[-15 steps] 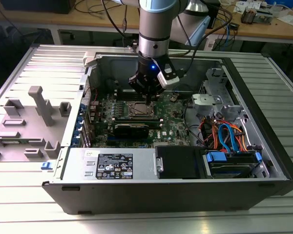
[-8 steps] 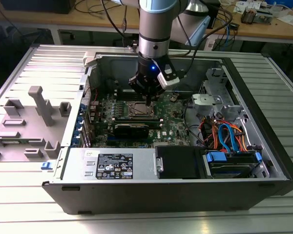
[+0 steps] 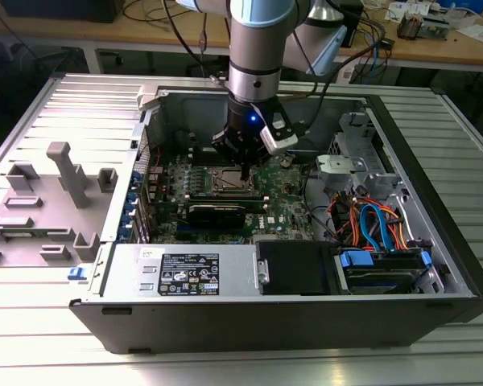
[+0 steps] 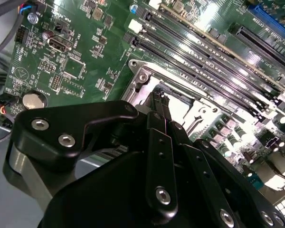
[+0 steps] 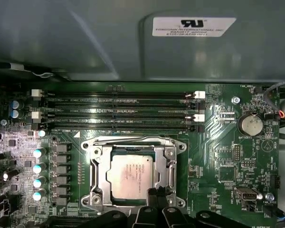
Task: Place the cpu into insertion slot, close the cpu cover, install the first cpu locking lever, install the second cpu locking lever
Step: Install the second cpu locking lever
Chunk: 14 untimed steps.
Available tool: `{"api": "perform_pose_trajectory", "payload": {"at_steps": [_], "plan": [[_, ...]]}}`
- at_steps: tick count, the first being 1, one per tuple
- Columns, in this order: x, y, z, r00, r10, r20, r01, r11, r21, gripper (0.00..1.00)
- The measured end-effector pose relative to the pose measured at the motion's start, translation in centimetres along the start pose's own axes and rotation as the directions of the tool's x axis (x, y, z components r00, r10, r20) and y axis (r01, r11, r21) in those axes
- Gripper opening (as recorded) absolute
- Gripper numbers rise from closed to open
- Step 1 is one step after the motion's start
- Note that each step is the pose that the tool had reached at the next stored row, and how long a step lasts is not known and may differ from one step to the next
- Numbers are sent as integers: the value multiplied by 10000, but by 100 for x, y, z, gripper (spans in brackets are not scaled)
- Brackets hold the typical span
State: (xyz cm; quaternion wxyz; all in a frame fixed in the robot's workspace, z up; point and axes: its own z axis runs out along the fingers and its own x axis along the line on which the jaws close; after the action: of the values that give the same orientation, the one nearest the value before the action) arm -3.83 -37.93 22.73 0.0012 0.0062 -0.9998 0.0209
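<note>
The cpu (image 5: pixel 132 176) sits in the insertion slot (image 5: pixel 96 194), cpu cover (image 5: pixel 170 161) down; the pincer (image 5: pixel 157 195), fingers together and empty, works the locking-lever step.

Cpu (image 5: pixel 133 176) seated in slot (image 5: pixel 91 197), lower centre of frame; cover (image 5: pixel 170 164) down around it. Black gripper (image 5: pixel 154 199) tips at bottom edge, touching cover's lower rim. Memory slots (image 5: pixel 118 114) run across mid-frame. Coin battery (image 5: pixel 251 125) at right.

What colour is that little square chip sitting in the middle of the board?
Silvery-grey metal on top. The cpu shows best in the first wrist view, framed by its shiny cover.
</note>
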Motion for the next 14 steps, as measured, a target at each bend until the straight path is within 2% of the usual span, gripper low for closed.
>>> {"api": "perform_pose_trajectory", "payload": {"at_steps": [7,11,14], "plan": [[-1,-7,-96,10000,-2,1,2,10000,-2,11],[1,-114,-95,10000,-3,1,3,10000,-1,11],[2,-139,-94,9999,-164,7,164,9999,-1,11]]}}
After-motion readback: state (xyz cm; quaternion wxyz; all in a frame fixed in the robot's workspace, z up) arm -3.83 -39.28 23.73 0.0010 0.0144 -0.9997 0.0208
